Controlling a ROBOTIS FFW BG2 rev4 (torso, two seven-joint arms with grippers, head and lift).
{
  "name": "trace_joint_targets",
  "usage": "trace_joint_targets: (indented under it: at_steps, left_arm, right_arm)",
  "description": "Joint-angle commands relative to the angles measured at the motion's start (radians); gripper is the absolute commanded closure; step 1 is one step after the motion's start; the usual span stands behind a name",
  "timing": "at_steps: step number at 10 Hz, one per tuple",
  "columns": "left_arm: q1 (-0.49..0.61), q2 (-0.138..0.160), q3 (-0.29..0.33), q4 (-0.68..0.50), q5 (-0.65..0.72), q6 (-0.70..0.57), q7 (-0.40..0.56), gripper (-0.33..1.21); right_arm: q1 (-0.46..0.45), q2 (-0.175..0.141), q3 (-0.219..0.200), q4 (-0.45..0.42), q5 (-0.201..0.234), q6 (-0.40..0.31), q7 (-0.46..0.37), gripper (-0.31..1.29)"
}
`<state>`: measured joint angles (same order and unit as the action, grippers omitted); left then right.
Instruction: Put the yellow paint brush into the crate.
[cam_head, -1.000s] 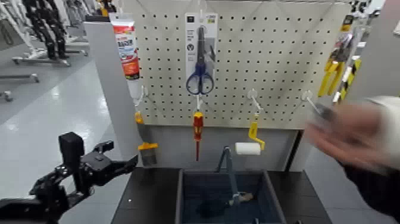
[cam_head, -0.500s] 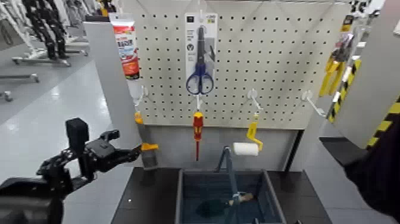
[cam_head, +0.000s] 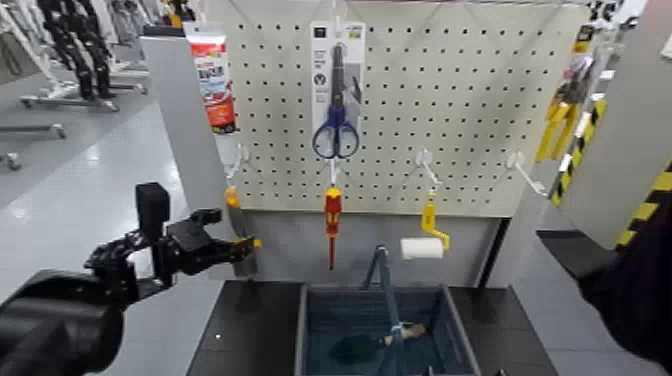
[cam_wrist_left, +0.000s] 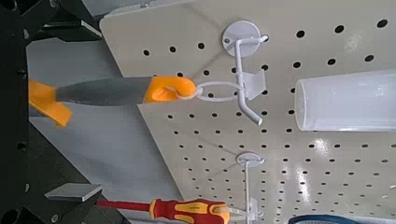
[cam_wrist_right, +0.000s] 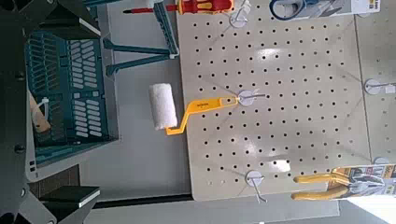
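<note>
One arm is at work: the left hand (cam_head: 240, 246) reaches up to the left end of the pegboard (cam_head: 470, 110), its fingers spread apart on either side of the yellow paint brush (cam_head: 236, 225), not closed on it. The brush hangs from a white hook (cam_wrist_left: 245, 67) by the loop of its handle, left of the red and yellow screwdriver (cam_head: 332, 218) and the roller (cam_head: 421, 247). The crate (cam_head: 318, 330) sits open on the dark tabletop (cam_head: 245, 330) below the board, well apart from the brush; the right hand is out of view.
</note>
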<state>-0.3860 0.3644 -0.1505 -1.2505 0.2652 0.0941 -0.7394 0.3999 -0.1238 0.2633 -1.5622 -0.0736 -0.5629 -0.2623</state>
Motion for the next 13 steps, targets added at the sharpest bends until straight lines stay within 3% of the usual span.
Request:
trace_joint_targets:
  at_steps: [1,7,9,10,11,13]
  left_arm:
    - [-0.047,0.004,-0.037,0.046,0.019,-0.016,-0.012,0.16]
    - [-0.117,0.004,-0.104,0.128,0.048,-0.043,-0.035,0.21]
    - [-0.119,0.001,-0.109,0.128,0.054,-0.011,-0.028,0.83]
    - [-0.119,0.001,-0.112,0.128,0.054,0.004,-0.02,0.89]
    - [-0.117,0.001,-0.112,0.126,0.055,0.004,-0.012,1.06]
    - [-0.116,-0.001,-0.112,0.123,0.058,0.003,0.0,1.12]
  right_arm:
    - [-0.001,0.001,0.001,0.001,0.0,0.0,0.0,0.13]
    - [-0.003,0.003,0.004,0.001,0.0,0.0,0.0,0.13]
    - [-0.001,0.003,0.004,0.001,0.0,0.0,0.0,0.13]
    - [-0.001,0.003,0.004,0.001,0.0,0.0,0.0,0.13]
    - [-0.001,0.003,0.002,0.001,0.0,-0.002,0.0,0.13]
    - [-0.001,0.003,0.001,0.001,0.0,-0.003,0.0,0.13]
